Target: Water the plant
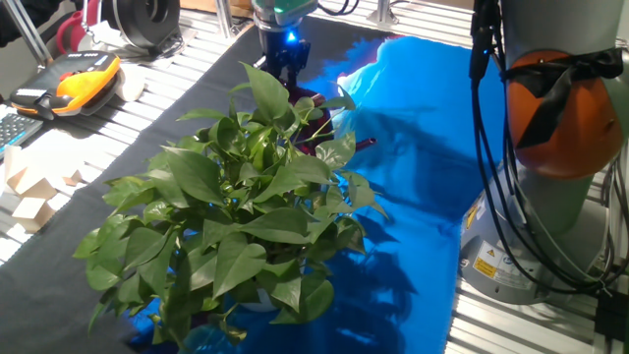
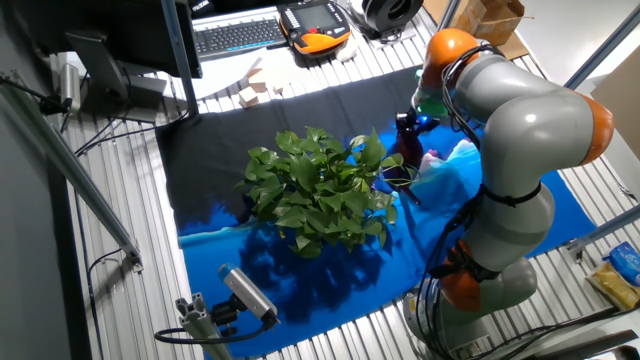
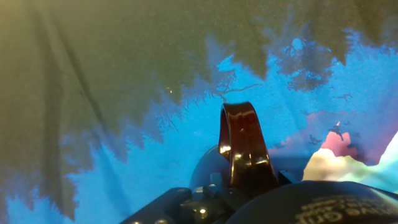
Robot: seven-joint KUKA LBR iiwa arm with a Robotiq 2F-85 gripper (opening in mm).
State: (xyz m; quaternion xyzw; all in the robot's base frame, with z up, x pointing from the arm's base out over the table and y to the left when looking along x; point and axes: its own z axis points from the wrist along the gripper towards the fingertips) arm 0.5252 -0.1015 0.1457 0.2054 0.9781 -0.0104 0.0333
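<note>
A slatted metal table (image 1: 197, 59) is being covered by a cloth (image 1: 423, 147) printed black at one side and bright blue with tree silhouettes at the other. The plant (image 1: 236, 206) is sitting mid-cloth, on the line where black meets blue. Behind it, the gripper (image 1: 285, 61) is lowered over a maroon can (image 3: 244, 149), whose glossy handle is seen between the fingers in the hand view; whether the jaws are pressing on it cannot be told. A keyboard (image 2: 238, 36), an orange pendant (image 2: 318, 25) and wooden blocks (image 2: 262, 82) are lying nearby. A yellow warning label (image 1: 485, 264) on the arm's base is too small to be read.

Bright glare on cloth; hand view dim, blurry
</note>
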